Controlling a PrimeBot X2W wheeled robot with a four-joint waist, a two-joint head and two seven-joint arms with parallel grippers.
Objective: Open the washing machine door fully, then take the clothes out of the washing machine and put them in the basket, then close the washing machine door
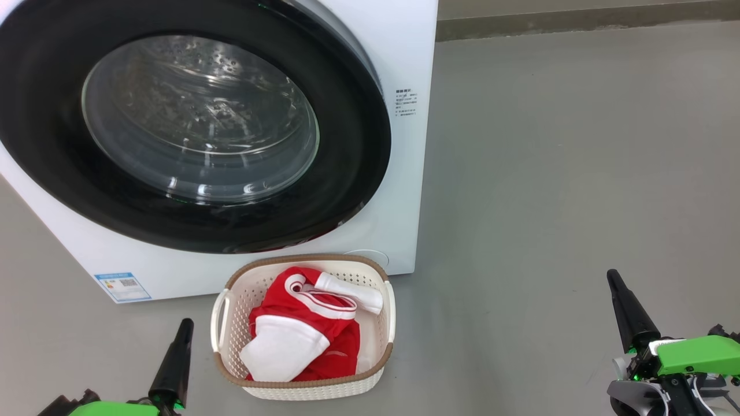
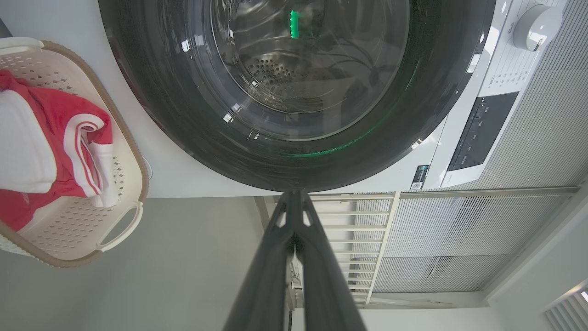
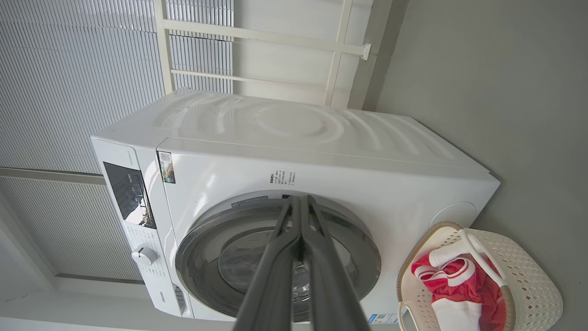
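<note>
**A:** The left gripper [image 1: 184,332] first. What is it doing?

**B:** Its two dark fingers are pressed together on nothing. It sits low at eight o'clock of the basket [image 1: 391,323], near it but apart. The right gripper [image 1: 614,283] is clenched empty as well, well out at four o'clock over bare floor [image 1: 549,173].

**A:** Why are both parked clear?

**B:** My reading is that nothing is left for them to carry. The clothes [image 1: 306,332], red with white panels, lie heaped inside the basket. Through the glass of the washing machine door [image 1: 196,124] I see only the perforated steel drum [image 2: 271,73].

**A:** And where does the basket sit?

**B:** On the floor at five o'clock of the door, just beside the foot of the washing machine [image 1: 404,219]. I judge it is that close so a garment travels a short way from drum to basket.

**A:** The door itself?

**B:** In the right wrist view its black rim lies flush against the white front, so it looks closed. Whether the latch has caught, I cannot tell.

**A:** How far along, then?

**B:** Judging by this, the final step looks done, or very nearly.
</note>
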